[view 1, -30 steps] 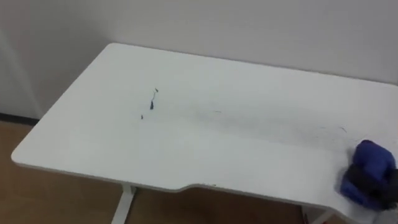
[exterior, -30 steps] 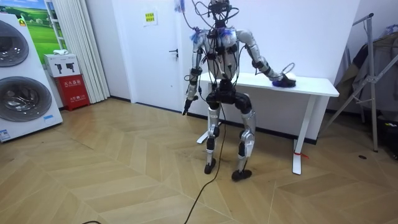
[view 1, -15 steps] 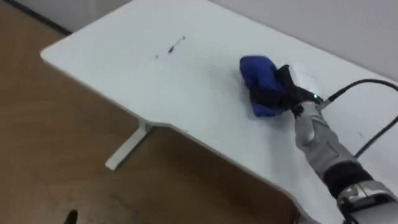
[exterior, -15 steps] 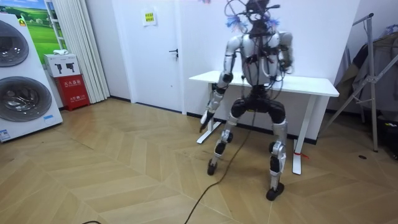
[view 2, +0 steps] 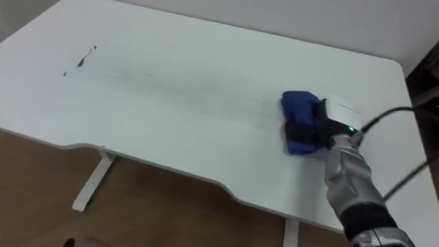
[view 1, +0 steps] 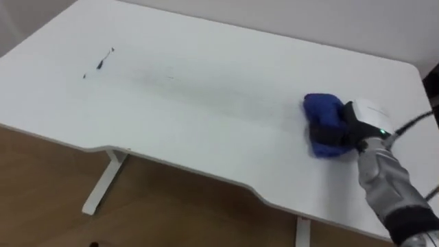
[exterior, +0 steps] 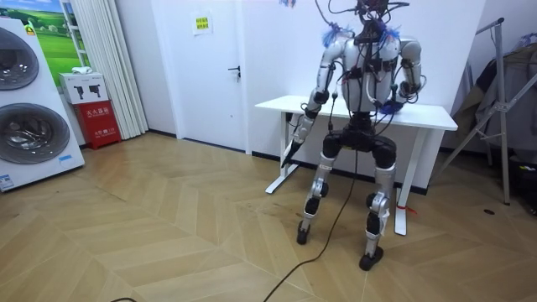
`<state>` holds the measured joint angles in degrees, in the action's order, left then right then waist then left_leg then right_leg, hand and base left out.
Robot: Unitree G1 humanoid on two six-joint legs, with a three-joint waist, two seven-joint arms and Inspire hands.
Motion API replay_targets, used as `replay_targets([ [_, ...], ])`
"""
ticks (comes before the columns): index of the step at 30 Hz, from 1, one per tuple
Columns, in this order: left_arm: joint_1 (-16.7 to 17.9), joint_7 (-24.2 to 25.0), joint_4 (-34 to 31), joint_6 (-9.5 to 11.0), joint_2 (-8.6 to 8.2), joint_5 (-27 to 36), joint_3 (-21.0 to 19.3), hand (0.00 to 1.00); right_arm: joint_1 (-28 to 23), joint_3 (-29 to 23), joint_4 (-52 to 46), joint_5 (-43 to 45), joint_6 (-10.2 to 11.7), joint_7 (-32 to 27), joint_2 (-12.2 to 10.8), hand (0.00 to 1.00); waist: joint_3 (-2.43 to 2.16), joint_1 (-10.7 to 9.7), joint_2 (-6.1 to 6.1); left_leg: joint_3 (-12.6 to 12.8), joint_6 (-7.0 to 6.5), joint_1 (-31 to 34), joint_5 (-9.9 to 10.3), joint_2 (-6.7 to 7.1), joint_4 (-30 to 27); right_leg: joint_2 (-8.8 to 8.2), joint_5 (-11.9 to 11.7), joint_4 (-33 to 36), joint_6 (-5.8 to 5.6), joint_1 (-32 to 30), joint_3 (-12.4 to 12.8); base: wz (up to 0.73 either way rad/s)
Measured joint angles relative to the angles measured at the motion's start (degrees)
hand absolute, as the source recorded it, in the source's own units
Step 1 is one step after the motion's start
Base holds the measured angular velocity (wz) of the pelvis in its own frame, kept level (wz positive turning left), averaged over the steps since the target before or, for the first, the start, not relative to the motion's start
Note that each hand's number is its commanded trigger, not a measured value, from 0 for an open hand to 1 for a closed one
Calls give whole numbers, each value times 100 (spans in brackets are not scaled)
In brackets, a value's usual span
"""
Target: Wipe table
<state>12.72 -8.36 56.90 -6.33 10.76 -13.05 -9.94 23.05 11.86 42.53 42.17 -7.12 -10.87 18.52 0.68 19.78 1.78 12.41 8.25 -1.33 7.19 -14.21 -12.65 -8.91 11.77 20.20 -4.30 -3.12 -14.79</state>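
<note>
Left eye view: R hand [view 1: 358, 129] curled over blue cloth [view 1: 322, 110]; cloth under fingers, nr table [view 1: 206, 82] right end.

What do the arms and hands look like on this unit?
Right hand: black fingers, white back plate with a small green light. Forearm silver-grey, ending in a dark cuff; a black cable leaves the wrist. In the room view the left hand looks dark, its arm silver-grey.

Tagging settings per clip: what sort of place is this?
Probably an indoor test room fitted for housework: stacked washing machines by the wall, a white table, a door and wood-pattern floor.
</note>
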Motion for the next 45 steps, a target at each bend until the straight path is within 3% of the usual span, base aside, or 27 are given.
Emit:
replay_targets([
  [1, 144, -3, -167, -50, -17, 5, -3, 0, 8, 2, -51, -9, 16, 0, 0, 100, -10, 25, -13, -31, 152, -15, -22, 45, 107, -20, -49, -98, -47, 18, 3, 9],
  [2, 238, -27, -206, -84, 5, 4, -6, 0, 5, -12, -57, -17, 8, -30, 6, 100, -9, 18, 7, -80, 183, -15, -27, 118, 187, -74, -84, -161, -107, 40, -13, 16],
  [3, 289, -32, -210, -105, 12, 6, -8, 0, -1, -24, -45, -31, 13, -54, 16, 100, -4, -7, 19, -121, 182, -14, -27, 160, 198, -109, -101, -194, -137, 72, -32, 35],
  [7, 586, -37, -417, -204, 47, -3, -176, 0, -513, -631, 10, -178, 304, -383, 23, 100, -18, -419, 161, -474, 95, 24, 8, 413, 198, -317, -97, -373, -273, 371, -301, 42],
  [10, 724, -102, -522, -197, 68, -4, -434, 0, -972, -1133, 185, -368, 473, -726, 27, 100, -41, -671, 207, -565, 68, -54, 24, 450, 197, -335, -142, -572, -343, 643, -445, 26],
  [14, 741, -202, -525, -161, 91, -10, -602, 0, -1315, -1807, 393, -487, 444, -841, 47, 100, -76, -863, 186, -636, 32, -202, 55, 473, 194, -336, -159, -659, -356, 868, -517, 8],
  [16, 699, -204, -525, -150, 90, -2, -569, 0, -1313, -1791, 392, -486, 334, -776, 159, 100, -76, -883, 133, -636, 32, -215, 55, 473, 193, -335, -190, -660, -347, 865, -487, -8],
  [21, 510, -231, -527, -153, 82, -9, -422, 0, -1018, -1238, 311, -408, -81, -608, 160, 100, -81, -748, 112, -634, 25, -242, 60, 487, 202, -310, -275, -642, -325, 740, -282, -21],
  [24, 313, -249, -516, -156, 60, -7, -244, 0, -628, -578, 180, -300, -309, -403, 5, 100, -72, -426, 123, -617, 23, -250, 61, 488, 254, -259, -361, -640, -290, 581, -106, -34],
  [25, 249, -261, -502, -157, 43, -8, -178, 0, -427, -329, 48, -126, -368, -306, -145, 100, -72, -312, 131, -631, 22, -244, 60, 487, 287, -236, -395, -638, -275, 510, -59, -30],
  [26, 225, -261, -506, -152, 24, -19, -158, 0, -261, -70, -92, -33, -325, -198, -281, 100, -55, -191, 139, -648, 21, -233, 59, 487, 298, -210, -410, -639, -263, 505, -35, -19],
  [27, 200, -261, -510, -137, 12, -27, -157, 0, -191, 12, -121, -4, -273, -164, -339, 100, -49, -155, 144, -662, 21, -232, 59, 487, 300, -207, -410, -639, -263, 506, -37, -4],
  [28, 196, -261, -509, -114, -2, -39, -101, 0, -94, 114, -144, -18, -112, -74, -383, 100, -44, -30, 152, -681, 21, -233, 61, 488, 309, -206, -410, -640, -263, 509, -41, 11],
  [29, 221, -261, -512, -117, 0, -12, -69, 0, 20, 138, -120, -22, -84, -12, -388, 100, -35, 118, 157, -727, 20, -213, 62, 487, 310, -206, -408, -644, -266, 508, -120, 16],
  [31, 402, -260, -525, -184, 2, -14, -84, 0, 293, 120, 174, -125, -6, -1, -388, 100, -27, 132, 154, -834, 21, -162, 62, 487, 310, -206, -406, -683, -269, 525, -270, 28],
  [34, 826, -208, -526, -275, 12, -22, -147, 0, 228, -294, 521, -273, 43, -62, -312, 100, -34, 13, 175, -997, 24, -128, 65, 490, 314, -207, -396, -761, -286, 640, -496, 28],
  [36, 988, -124, -523, -292, 11, -20, -292, 0, 18, -730, 863, -555, 209, -160, -159, 100, -30, -77, 171, -1074, 24, -117, 64, 491, 315, -207, -386, -765, -301, 706, -657, 25],
  [38, 1149, -44, -478, -288, 14, -11, -534, 0, -466, -1292, 962, -889, 479, -478, -22, 100, -34, -340, 181, -1094, 25, -131, 64, 494, 305, -214, -366, -807, -321, 803, -759, 18],
  [41, 1211, 28, -461, -202, 49, -34, -823, 0, -1081, -1912, 1129, -1126, 745, -652, 245, 100, -41, -654, 194, -1084, 18, -235, 67, 529, 289, -214, -357, -962, -325, 1014, -741, 12],
  [43, 1209, 39, -449, -93, 149, -30, -822, 0, -1346, -2160, 1349, -1224, 836, -775, 369, 100, -94, -855, 237, -1069, 17, -256, 68, 530, 270, -215, -336, -957, -330, 1052, -730, 3],
  [45, 1082, 37, -450, 19, 193, -22, -820, 0, -1548, -2260, 1468, -1422, 847, -788, 601, 100, -107, -982, 260, -1066, 16, -245, 68, 530, 226, -213, -333, -948, -328, 1052, -682, -2],
])
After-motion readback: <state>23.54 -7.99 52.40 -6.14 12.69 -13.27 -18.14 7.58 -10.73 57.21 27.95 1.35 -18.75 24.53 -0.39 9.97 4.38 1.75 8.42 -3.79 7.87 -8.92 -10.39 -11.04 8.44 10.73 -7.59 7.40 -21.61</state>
